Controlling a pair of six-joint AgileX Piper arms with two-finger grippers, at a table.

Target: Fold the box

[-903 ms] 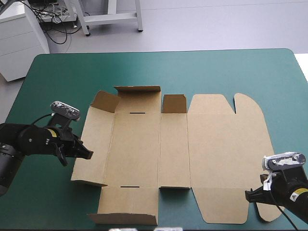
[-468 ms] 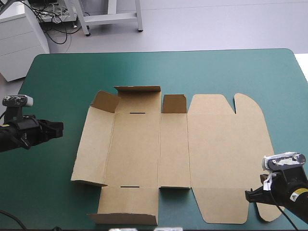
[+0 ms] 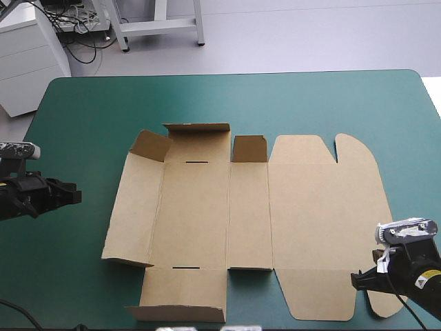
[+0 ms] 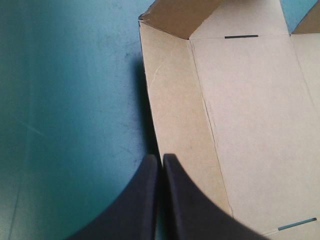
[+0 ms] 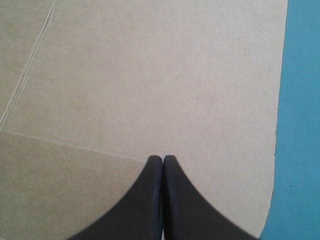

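Teal-green table cover (image 3: 83,110) with pretty much just the box (image 3: 207,207) on it, sitting around the middle of the table and running left to right. It's basically a flat cut sheet of brown board right now, nothing tucked in. The only bits standing up are the small flaps (image 3: 153,145) along the far edge of the left half, plus the near-left flap, which is lifted a little off the cover. The right half is the big wide lid panel (image 3: 324,227) with rounded corners, lying flat. The left gripper (image 3: 74,194) is out over bare cover to the left of the box, clear of its left edge, and its black fingers are pinched together with nothing between them; from its own camera you look past the tips along the box's left panel. The right gripper (image 3: 355,280) is at the near right corner of the box, over the lid panel, and its fingers are clenched into one point too. The tips aren't actually touching the board, just hovering over it.
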